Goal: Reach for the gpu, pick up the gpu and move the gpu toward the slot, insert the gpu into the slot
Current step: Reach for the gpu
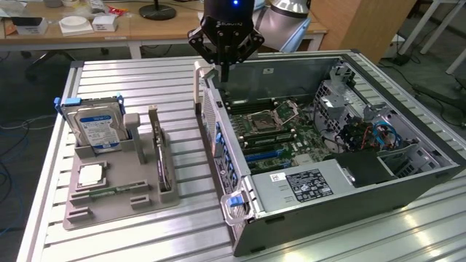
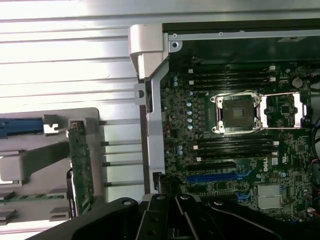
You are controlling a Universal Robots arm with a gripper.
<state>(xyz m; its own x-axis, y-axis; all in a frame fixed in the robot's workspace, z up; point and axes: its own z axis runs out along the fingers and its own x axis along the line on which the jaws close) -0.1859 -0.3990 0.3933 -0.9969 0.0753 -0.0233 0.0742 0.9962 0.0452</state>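
Note:
The gpu (image 1: 160,153) stands on edge in the grey holder tray (image 1: 117,210) at the exterior view's left, a thin dark card with a metal bracket at its far end. In the wrist view the gpu (image 2: 80,170) shows as a green strip beside the case wall. The slot (image 1: 266,155) is a blue strip on the green motherboard inside the open computer case; the wrist view also shows the slot (image 2: 217,176). My gripper (image 1: 224,70) hangs over the case's far corner, shut and holding nothing, well apart from the gpu. My gripper (image 2: 180,220) is dark in the wrist view.
A silver hard drive (image 1: 98,125) with a blue label stands upright in the tray; a processor chip (image 1: 91,173) and a memory stick (image 1: 109,191) lie flat there. Inside the case are the processor socket (image 1: 266,121), black memory slots and a power supply (image 1: 306,183). Case walls rise around the board.

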